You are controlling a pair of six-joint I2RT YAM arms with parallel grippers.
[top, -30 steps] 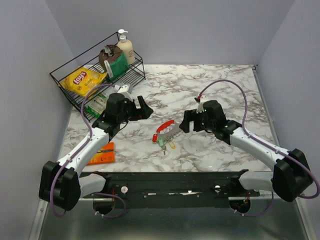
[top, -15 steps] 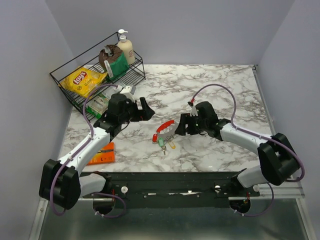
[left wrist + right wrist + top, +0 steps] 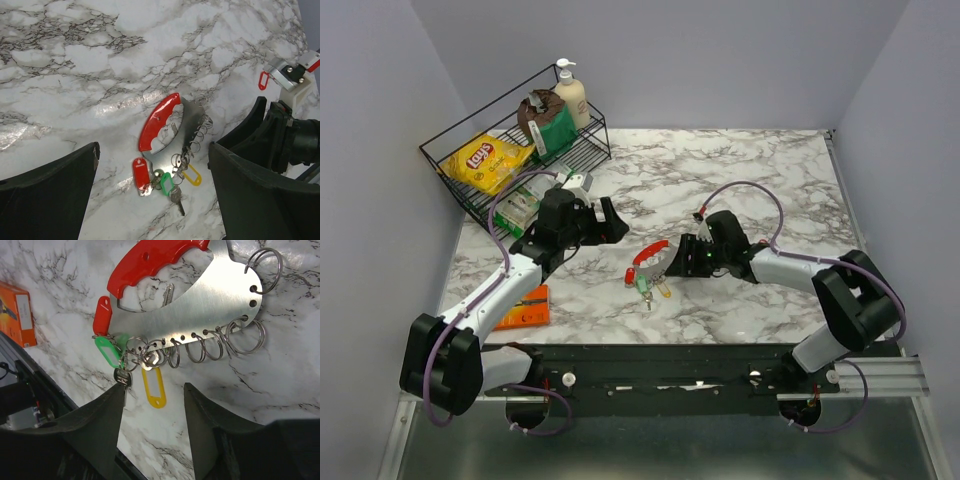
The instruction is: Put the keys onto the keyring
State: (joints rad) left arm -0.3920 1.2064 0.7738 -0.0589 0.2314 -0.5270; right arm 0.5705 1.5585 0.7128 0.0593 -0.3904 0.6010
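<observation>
The keyring (image 3: 651,253) lies mid-table: a red curved grip (image 3: 150,265) on a silvery plate (image 3: 200,305) with several split rings along its edge. The keys (image 3: 651,287) hang at its near end: red tag (image 3: 101,315), green tag (image 3: 107,351), yellow tag (image 3: 154,387), and a dark-headed key (image 3: 121,377). My right gripper (image 3: 682,258) is open and low just right of the plate, with the yellow tag between its fingertips in the right wrist view. My left gripper (image 3: 605,224) is open and empty, up and to the left of the keyring. The left wrist view shows the keyring (image 3: 159,120) and the tags (image 3: 166,182).
A black wire basket (image 3: 450,165) at the back left holds a yellow chips bag (image 3: 485,158), a soap bottle (image 3: 570,95) and a brown-and-green bag (image 3: 545,120). A flat orange packet (image 3: 523,308) lies near the left front edge. Grey walls close both sides.
My right gripper has moved left and down, close to the keyring's silvery plate and keys. My left gripper has barely moved. The keyring and keys have not shifted.
</observation>
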